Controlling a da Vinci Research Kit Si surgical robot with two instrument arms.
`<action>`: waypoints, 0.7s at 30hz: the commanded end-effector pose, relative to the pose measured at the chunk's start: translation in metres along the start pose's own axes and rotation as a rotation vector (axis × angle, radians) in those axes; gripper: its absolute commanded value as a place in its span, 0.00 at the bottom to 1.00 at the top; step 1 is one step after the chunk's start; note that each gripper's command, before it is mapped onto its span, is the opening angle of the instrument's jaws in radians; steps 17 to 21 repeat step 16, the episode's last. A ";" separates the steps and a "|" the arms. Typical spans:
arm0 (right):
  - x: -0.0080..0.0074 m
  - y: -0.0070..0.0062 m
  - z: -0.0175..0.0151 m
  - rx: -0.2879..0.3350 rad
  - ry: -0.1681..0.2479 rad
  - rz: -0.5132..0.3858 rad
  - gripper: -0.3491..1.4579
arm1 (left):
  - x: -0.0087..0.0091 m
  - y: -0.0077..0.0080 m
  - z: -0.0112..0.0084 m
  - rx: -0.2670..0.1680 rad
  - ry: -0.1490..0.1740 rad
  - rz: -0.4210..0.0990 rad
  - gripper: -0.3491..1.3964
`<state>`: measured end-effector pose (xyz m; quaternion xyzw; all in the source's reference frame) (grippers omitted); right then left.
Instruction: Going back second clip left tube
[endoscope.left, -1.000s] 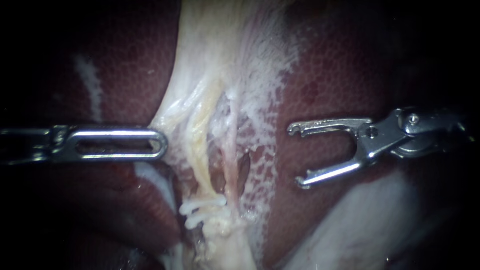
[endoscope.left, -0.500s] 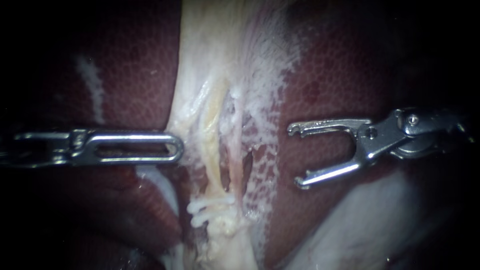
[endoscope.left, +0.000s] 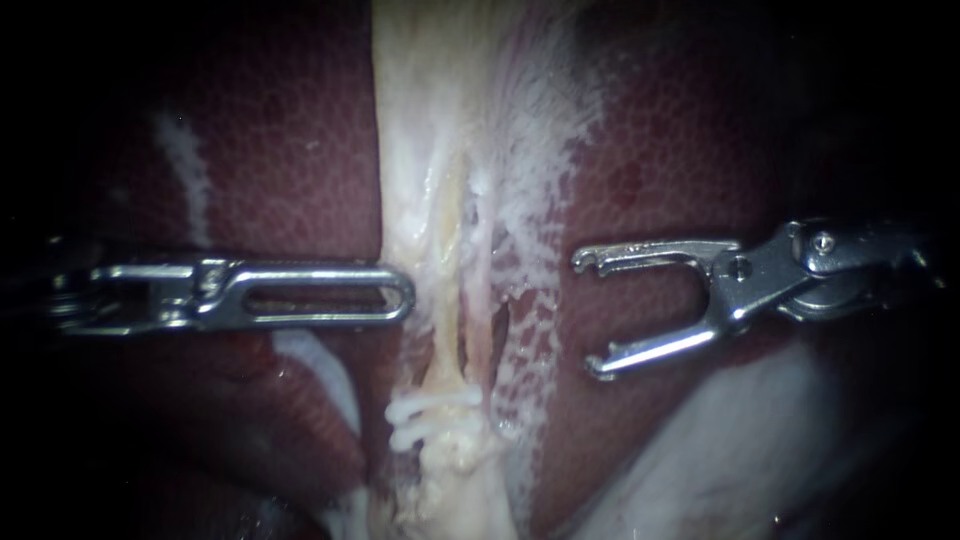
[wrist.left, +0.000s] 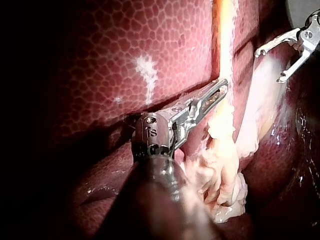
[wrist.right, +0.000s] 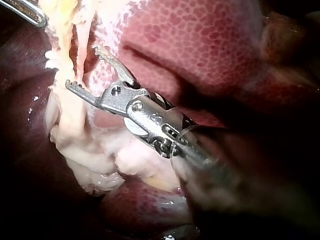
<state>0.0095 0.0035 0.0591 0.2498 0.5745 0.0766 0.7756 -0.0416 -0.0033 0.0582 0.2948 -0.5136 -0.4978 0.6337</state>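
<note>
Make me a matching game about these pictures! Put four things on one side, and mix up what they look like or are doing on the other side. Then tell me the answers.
Things:
1. left instrument
2. right instrument
3. clips
4. liver

Descriptions:
A. white, lying across the tube
B. jaws wide open, holding nothing
C. dark red with a speckled pattern
D. jaws shut on the edge of the pale tissue

Right pairs: 1-D, 2-B, 3-A, 4-C.
</note>
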 end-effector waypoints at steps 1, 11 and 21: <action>0.0000 0.0000 0.0000 0.000 0.000 0.000 0.52 | 0.0000 0.0000 0.0000 0.001 0.001 0.000 0.00; 0.0000 0.0000 -0.0001 0.000 0.000 0.000 0.52 | 0.0001 0.0000 0.0001 -0.001 0.003 0.001 0.00; 0.0000 0.0000 -0.0001 0.000 0.000 0.000 0.52 | 0.0001 0.0000 0.0001 0.000 0.003 0.001 0.00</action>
